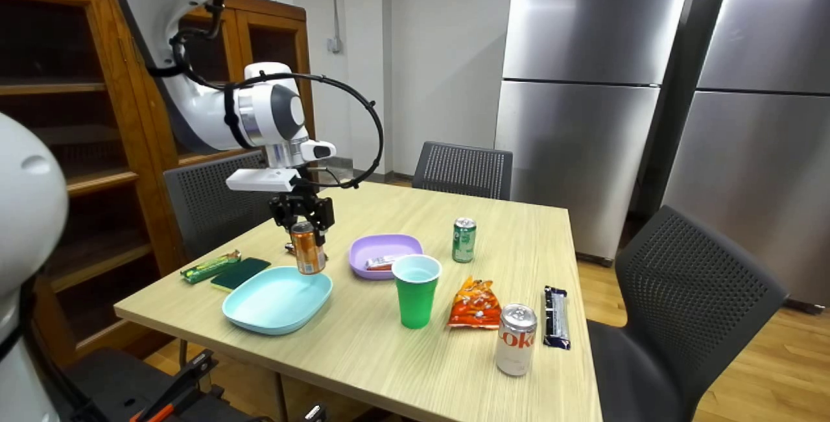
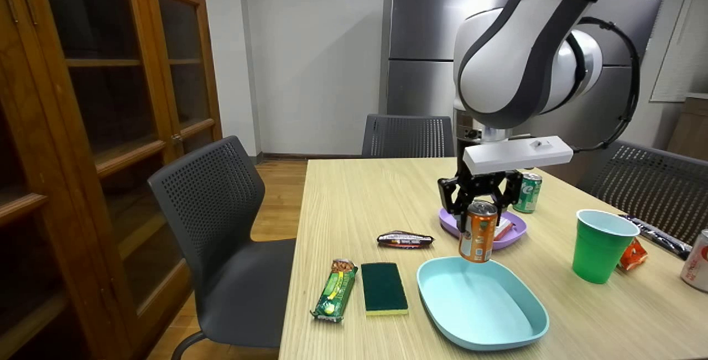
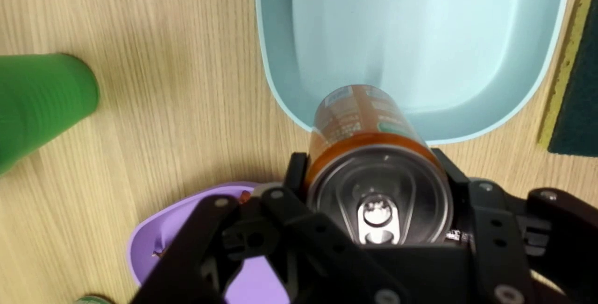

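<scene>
"Lying by the left edge of the table (image 1: 519,240) in an exterior view, it's a green snack bar (image 1: 211,266), and tucked right beside it, a green-and-yellow sponge (image 1: 242,273)!"

"Next along, close to the near edge, the light-blue tray (image 1: 277,299), with the green-and-yellow sponge just beside its rim. Farther back, a dark-wrapped snack (image 2: 405,239)."

"And here's the action: the gripper (image 3: 371,168) clamped on an orange soda can (image 1: 308,253), a finger on either side!"

"Where exactly is that orange soda can?"

"Up at the light-blue tray's rim, on the side facing the purple tray (image 1: 382,245), leaning slightly, tab end up. Whether its base touches that rim, I can't tell."

"Inside the purple tray, a white-and-red packet (image 1: 384,262). Then comes the green plastic cup (image 1: 416,302), upright, nearer the near edge."

"Deeper, toward the far edge, stands a green soda can (image 1: 463,244); and closer in, an orange-and-red snack bag (image 1: 476,308), a little right of the green plastic cup."

"Now over to the right edge!"

"Coke can (image 1: 517,344) first, white with red lettering, standing upright. Just beyond it, a navy-and-silver snack bar (image 1: 556,318) lies right along that edge, well apart from the gripper."
</scene>
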{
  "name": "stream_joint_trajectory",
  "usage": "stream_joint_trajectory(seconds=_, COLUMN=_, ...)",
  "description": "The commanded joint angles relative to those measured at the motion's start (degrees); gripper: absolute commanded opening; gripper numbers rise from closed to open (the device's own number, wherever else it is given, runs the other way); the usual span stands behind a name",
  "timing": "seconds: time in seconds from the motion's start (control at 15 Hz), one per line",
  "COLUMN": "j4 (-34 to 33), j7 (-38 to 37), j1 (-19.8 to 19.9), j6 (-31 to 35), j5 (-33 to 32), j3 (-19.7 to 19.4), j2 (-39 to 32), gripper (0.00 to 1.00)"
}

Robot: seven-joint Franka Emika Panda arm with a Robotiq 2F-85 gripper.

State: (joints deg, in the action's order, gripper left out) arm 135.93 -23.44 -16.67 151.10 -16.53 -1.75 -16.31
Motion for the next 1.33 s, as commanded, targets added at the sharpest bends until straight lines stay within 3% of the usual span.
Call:
stream_joint_trajectory(seconds=0.0, j4=0.09, j7=-0.67, j1=-0.18, j6=-2.6, j5=-0.96, j3=0.85, j2=0.9, gripper=0.39)
stream_joint_trajectory(seconds=0.87, j4=1.47, j7=-0.01, j1=-3.81, j6=-1.41, j5=-5.28, j3=3.62, j2=-1.08, gripper=0.39)
stream_joint_trajectory(seconds=1.27, j4=0.93, j7=1.58, j1=-4.36, j6=-0.13, j5=-4.37, j3=4.7, j2=-3.42, gripper=0.39)
